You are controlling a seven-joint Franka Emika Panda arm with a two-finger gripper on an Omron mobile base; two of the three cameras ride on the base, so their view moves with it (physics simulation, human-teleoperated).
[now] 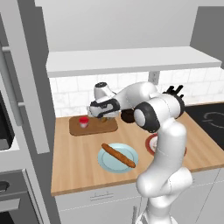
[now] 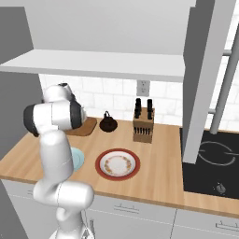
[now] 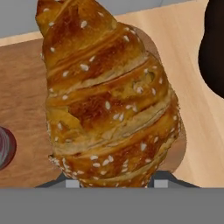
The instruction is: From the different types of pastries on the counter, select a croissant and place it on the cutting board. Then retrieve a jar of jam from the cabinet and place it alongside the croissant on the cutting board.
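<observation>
My gripper (image 1: 103, 117) is low over the right half of the board (image 1: 93, 125), jaws clamped on the croissant (image 3: 109, 96). In the hand view the croissant sits right at the fingertips, seeded, ridged, with the board under it. I can't tell if it's touching the board yet. The jar (image 1: 83, 122) stands on the board's left part, near the croissant but apart; its edge (image 3: 5, 148) shows at the left of the hand view. Baguette (image 1: 118, 155) lies on the blue plate (image 1: 105, 162), in front of the board. Red-rimmed plate (image 2: 117, 164) is bare, to the right on the counter (image 2: 158, 177). Teapot (image 2: 108, 123) and knife block (image 2: 143, 125) stand by the back wall.
</observation>
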